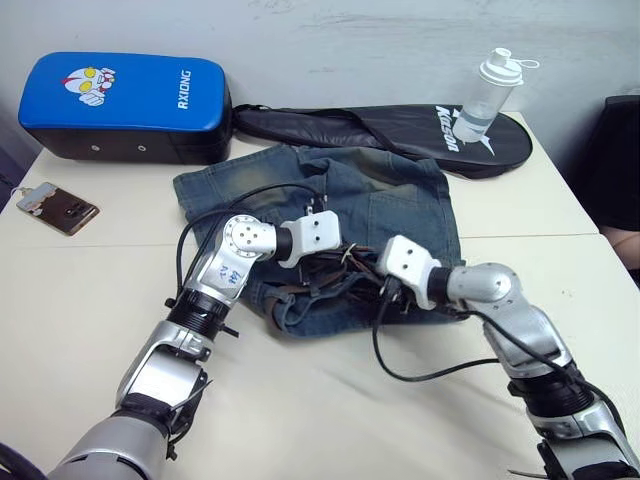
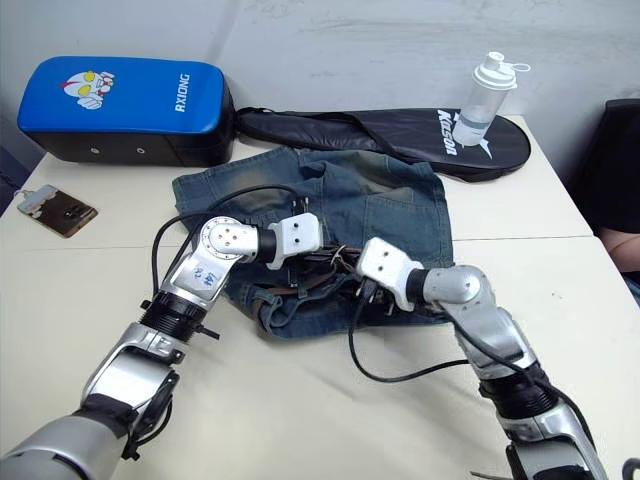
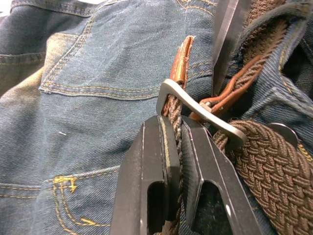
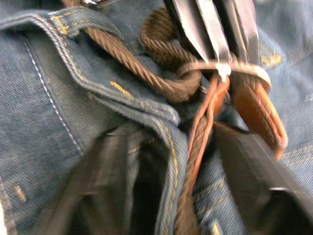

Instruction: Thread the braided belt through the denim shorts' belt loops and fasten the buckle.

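Observation:
The denim shorts (image 1: 330, 200) lie crumpled in the middle of the table, waistband toward me. The braided belt (image 3: 274, 161) runs along that waistband, partly under denim folds. I cannot pick out single belt loops. My left gripper (image 3: 177, 122) is shut on the belt strap just behind the silver buckle (image 3: 195, 110). A tan leather tab (image 4: 259, 112) sits at the buckle. My right gripper (image 4: 173, 134) faces the left one a few centimetres away. It is open, and its fingers straddle the waistband edge and a run of the belt (image 4: 195, 147).
A blue kick pad (image 1: 125, 105) stands at the back left. A black racket bag (image 1: 400, 130) with a clear bottle (image 1: 487, 95) on it lies behind the shorts. A small brown card case (image 1: 57, 208) rests near the left table edge.

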`<state>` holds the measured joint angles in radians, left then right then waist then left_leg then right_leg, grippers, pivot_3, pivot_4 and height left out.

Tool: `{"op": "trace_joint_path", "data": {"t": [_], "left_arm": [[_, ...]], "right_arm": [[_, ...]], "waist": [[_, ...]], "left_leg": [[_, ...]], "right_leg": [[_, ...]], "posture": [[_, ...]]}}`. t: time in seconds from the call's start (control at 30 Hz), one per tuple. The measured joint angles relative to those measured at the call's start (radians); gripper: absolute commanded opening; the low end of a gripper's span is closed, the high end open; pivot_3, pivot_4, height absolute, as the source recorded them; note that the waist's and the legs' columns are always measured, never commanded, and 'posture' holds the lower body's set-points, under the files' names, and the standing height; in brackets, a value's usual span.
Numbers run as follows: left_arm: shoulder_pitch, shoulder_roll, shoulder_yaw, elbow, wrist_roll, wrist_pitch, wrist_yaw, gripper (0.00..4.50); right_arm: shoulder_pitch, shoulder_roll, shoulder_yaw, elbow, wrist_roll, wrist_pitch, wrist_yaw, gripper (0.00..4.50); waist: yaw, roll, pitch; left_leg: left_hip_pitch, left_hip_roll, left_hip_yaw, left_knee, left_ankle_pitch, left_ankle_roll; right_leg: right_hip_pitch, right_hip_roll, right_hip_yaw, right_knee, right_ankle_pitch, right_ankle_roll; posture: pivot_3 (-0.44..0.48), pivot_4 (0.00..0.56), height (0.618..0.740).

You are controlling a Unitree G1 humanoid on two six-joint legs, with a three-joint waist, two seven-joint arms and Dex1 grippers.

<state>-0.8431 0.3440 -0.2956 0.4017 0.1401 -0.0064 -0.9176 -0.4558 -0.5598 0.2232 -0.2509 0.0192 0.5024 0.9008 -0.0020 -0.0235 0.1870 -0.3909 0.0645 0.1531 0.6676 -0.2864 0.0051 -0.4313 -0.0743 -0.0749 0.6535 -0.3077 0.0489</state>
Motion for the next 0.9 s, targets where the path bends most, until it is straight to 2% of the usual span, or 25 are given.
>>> {"op": "trace_joint_path", "data": {"t": [0.1,0.23,0.43,0.6,0.73,0.77,0.9], "left_arm": [[0.033,0.026,0.001,-0.035,-0.001,0.006,-0.003,0.00],[0.034,0.033,0.002,-0.037,-0.001,0.008,-0.007,0.00],[0.034,0.030,0.002,-0.041,-0.002,0.021,-0.001,0.00],[0.033,0.028,0.002,-0.041,-0.002,0.028,0.000,0.00],[0.030,0.028,0.002,-0.041,-0.002,0.029,0.001,0.00],[0.030,0.027,0.002,-0.041,-0.002,0.029,0.002,0.00],[0.030,0.027,0.002,-0.041,-0.002,0.029,0.012,0.00]], "right_arm": [[-0.034,-0.053,-0.121,0.000,0.133,0.120,0.063,4.45],[-0.132,-0.087,-0.187,0.008,0.207,0.151,0.112,4.45],[-0.181,-0.107,-0.035,0.162,0.073,-0.046,0.104,4.45],[-0.216,-0.078,0.015,0.252,0.009,-0.155,0.084,4.45],[-0.256,-0.026,0.044,0.344,-0.017,-0.236,0.068,3.36],[-0.261,-0.016,0.044,0.358,-0.016,-0.246,0.070,2.79],[-0.268,0.001,0.047,0.378,-0.016,-0.270,0.082,0.97]], "waist": [[0.000,0.000,0.000],[-0.002,0.000,0.000],[-0.002,0.000,0.000],[-0.002,0.000,0.000],[-0.003,0.000,0.000],[-0.003,0.000,0.000],[-0.003,0.000,0.000]], "left_leg": [[0.000,0.000,0.000,0.000,0.000,0.000],[0.001,0.001,0.000,-0.001,0.000,0.001],[0.000,0.000,0.001,0.000,0.000,0.000],[0.000,0.000,0.001,0.000,0.000,0.000],[0.000,0.001,0.001,0.000,0.000,0.000],[0.000,0.001,0.001,0.000,0.000,0.000],[0.000,0.000,0.001,0.000,0.000,0.000]], "right_leg": [[0.000,-0.002,0.000,0.000,0.000,0.000],[0.000,-0.001,0.000,0.000,0.000,0.000],[0.000,-0.002,0.000,0.000,0.000,0.000],[0.000,-0.002,0.000,0.000,0.000,0.000],[0.000,-0.002,0.000,0.001,0.000,0.000],[0.000,-0.002,0.000,0.001,0.000,0.000],[0.000,-0.002,0.001,0.001,0.000,0.000]], "posture": [[0.000,0.150,0.740],[0.000,0.150,0.740],[0.000,0.150,0.740],[0.000,0.150,0.740],[0.000,0.150,0.740],[0.000,0.150,0.740],[0.000,0.150,0.740]]}}
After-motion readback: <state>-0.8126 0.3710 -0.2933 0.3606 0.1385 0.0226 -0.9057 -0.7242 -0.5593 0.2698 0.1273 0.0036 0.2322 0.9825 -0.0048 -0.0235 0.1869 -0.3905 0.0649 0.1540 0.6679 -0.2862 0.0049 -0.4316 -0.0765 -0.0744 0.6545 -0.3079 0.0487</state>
